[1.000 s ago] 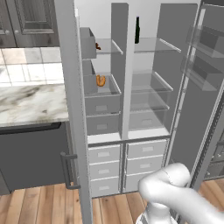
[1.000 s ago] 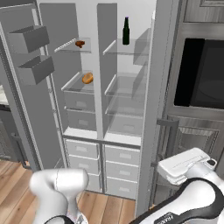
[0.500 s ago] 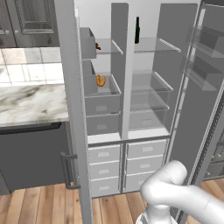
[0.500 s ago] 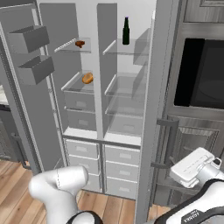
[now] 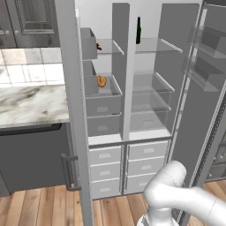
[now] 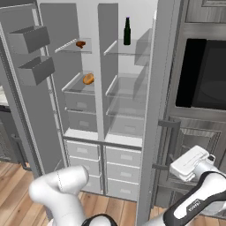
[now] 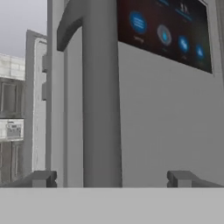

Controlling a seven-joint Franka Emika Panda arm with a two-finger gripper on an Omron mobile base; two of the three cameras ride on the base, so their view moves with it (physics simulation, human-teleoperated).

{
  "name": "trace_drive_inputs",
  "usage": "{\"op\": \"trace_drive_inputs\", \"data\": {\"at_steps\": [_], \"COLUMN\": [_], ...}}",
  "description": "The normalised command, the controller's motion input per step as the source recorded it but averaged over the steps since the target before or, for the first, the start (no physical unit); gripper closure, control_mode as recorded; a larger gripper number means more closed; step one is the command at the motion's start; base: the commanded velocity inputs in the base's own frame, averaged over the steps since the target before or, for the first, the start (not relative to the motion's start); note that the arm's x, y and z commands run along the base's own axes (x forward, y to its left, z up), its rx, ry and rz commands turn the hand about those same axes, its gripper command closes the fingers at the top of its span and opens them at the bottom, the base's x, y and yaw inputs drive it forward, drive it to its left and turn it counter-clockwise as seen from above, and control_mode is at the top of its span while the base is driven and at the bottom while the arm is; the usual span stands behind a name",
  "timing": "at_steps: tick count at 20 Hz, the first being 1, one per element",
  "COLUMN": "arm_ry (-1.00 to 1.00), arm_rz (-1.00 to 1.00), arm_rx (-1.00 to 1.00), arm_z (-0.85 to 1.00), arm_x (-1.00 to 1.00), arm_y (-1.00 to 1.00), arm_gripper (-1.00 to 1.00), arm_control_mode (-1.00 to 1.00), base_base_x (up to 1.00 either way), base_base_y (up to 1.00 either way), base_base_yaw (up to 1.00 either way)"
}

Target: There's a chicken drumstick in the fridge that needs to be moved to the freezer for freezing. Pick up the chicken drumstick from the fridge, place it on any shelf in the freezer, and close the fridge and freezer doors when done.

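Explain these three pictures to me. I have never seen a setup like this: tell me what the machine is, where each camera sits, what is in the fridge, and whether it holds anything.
The machine is a white robot arm on a driving base, in a computer-drawn kitchen. Two cameras ride on the base, behind the arm to its left and right, and both look at the same tall fridge-freezer with both doors open. The third camera sits on the arm's hand and looks out between its two jaws.

On the top shelf of the narrow left compartment, the freezer, lies a small reddish-brown chicken drumstick. One shelf lower is an orange piece of food. A dark bottle stands in the wider right compartment.

The jaws are open and hold nothing. They face the handle of the door with the dark panel.
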Motion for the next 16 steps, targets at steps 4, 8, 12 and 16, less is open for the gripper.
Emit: {"op": "trace_drive_inputs", "data": {"at_steps": [4,8,12,16], "arm_ry": [0.13,0.09,0.0,0.0], "arm_rz": [0.1,0.1,0.02,0.0], "arm_rx": [0.06,0.02,0.0,0.0], "arm_z": [-0.22,-0.16,-0.1,-0.02], "arm_x": [0.45,0.16,0.0,0.0], "arm_y": [-0.13,0.02,0.4,0.8], "arm_gripper": [-1.0,-1.0,-1.0,-1.0], "arm_control_mode": [-1.0,-1.0,-1.0,-1.0], "base_base_x": [0.0,0.0,0.0,0.0], "base_base_y": [0.0,0.0,0.0,0.0], "base_base_yaw": [0.0,0.0,0.0,0.0]}}
